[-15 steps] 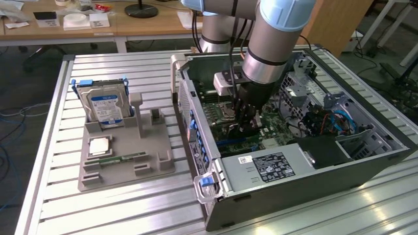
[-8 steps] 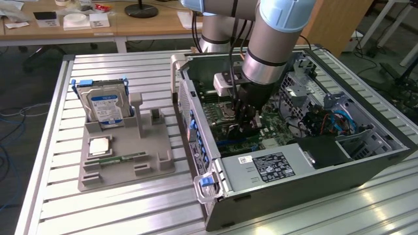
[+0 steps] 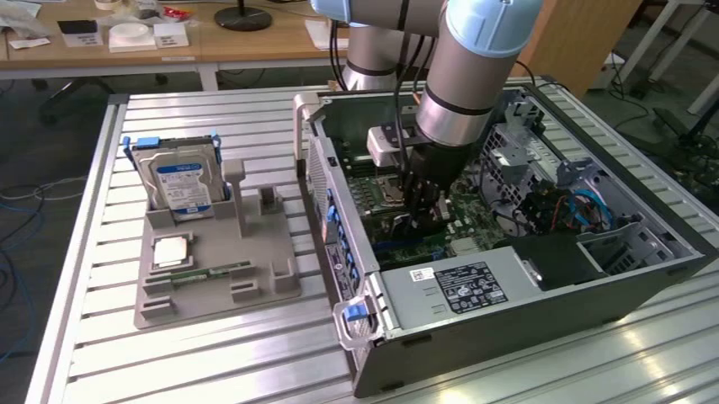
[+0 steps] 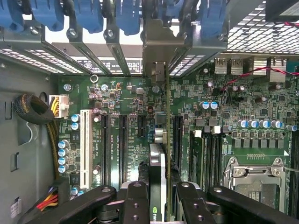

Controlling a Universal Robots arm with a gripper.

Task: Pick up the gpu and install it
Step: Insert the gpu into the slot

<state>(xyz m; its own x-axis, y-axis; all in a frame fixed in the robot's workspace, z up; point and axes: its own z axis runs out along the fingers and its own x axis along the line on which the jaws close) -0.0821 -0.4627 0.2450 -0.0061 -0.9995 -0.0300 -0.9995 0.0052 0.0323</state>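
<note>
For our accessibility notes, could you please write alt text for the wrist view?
The fingers grip the gpu edge-on to the green motherboard inside the computer case, its silvery bracket meeting the rear slot openings under blue clips. A white slot and black expansion slots lie alongside the card.

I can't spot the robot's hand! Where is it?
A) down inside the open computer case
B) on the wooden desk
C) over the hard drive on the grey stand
A: the gripper is down inside the computer case, above the green motherboard, clamped on the gpu.
</note>
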